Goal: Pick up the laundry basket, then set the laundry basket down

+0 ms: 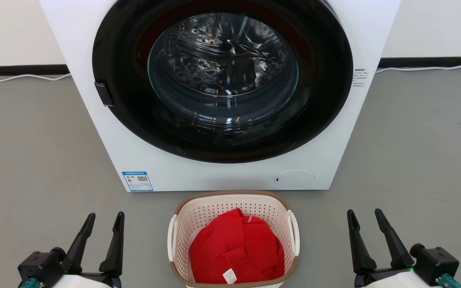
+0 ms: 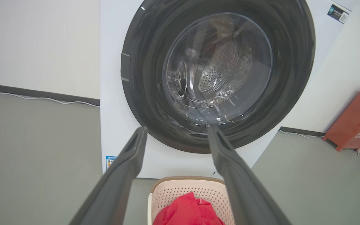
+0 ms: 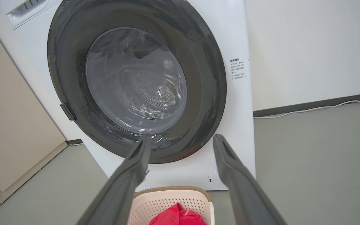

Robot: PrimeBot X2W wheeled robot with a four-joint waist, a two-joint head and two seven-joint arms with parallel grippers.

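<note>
**Both claws wide of a basket that could tip**

Nearest me, the left claw (image 1: pixel 105 216) and the right claw (image 1: pixel 363 212) are held low at either side. Each has its two dark fingers parted, with nothing between them. Both are well apart from the laundry basket (image 1: pixel 214 210). It sits on the floor (image 1: pixel 34 160) between them, upright with its mouth to the ceiling, and a red garment (image 1: pixel 234 248) is heaped inside. Its white handles (image 1: pixel 294 232) are on its left and right sides, one towards each claw. The long axis seems to run across the robot, handle to handle. The near rim meets the bottom edge of the head view, though, so I would not swear to it. Just behind the basket stands the washing machine (image 1: pixel 222 180), door shut.

To my eye the main risk is an uneven lift. If one claw closes on its handle and rises before the other, the light basket would tilt and the garment could slide out. The handles look thin and smooth, so long fingers closing a little off-centre might slip past them or pinch the perforated wall instead, which would likely flex. A claw coming in too hard from the side could also shove the basket along the floor. With the machine so close behind, any forward drift during the lift or the set-down could knock the far rim against its white front.
</note>
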